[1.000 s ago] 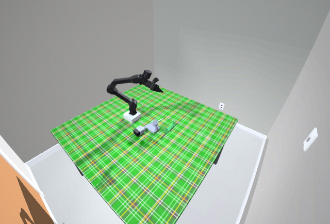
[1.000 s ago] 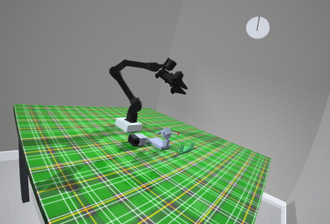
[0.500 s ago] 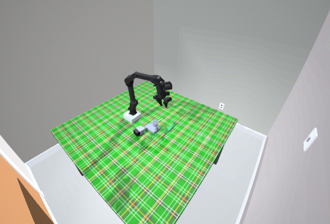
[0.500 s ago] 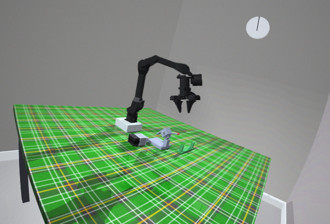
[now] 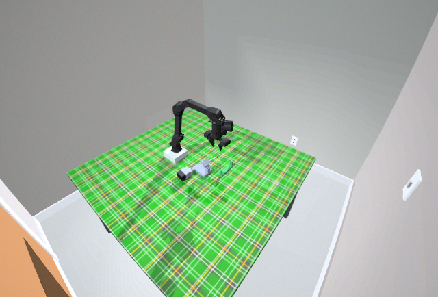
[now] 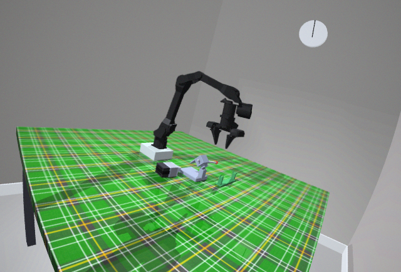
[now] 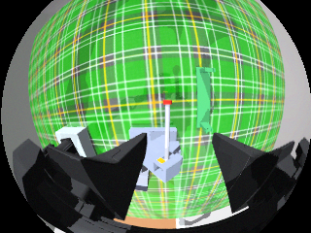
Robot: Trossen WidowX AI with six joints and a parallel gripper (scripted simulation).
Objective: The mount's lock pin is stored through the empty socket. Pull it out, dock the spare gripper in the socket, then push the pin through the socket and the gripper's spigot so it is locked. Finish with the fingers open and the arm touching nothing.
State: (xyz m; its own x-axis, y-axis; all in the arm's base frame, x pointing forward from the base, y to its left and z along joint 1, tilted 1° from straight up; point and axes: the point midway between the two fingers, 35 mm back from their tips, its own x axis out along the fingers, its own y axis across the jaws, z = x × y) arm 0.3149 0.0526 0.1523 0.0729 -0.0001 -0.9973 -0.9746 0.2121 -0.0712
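Note:
The lavender mount (image 5: 202,170) (image 6: 194,174) (image 7: 152,141) stands on the table with its socket block (image 6: 202,160) (image 7: 170,172) on top. The white lock pin (image 5: 213,159) (image 6: 212,162) (image 7: 167,128) sits in that block, and its long shaft sticks out level to a red end. The spare gripper appears to be the pale housing with black end (image 5: 186,172) (image 6: 172,169) lying beside the mount; it is mostly hidden in the wrist view. My gripper (image 5: 216,148) (image 6: 221,146) (image 7: 181,138) is open and empty, pointing down above the pin, clear of everything.
A green cradle (image 5: 226,169) (image 6: 227,181) (image 7: 203,99) with two upright ends stands beside the mount, on the side away from my arm's base. My white base block (image 5: 174,155) (image 6: 155,152) (image 7: 86,141) is behind the mount and the pale housing. Plaid cloth (image 5: 212,215) covers the table.

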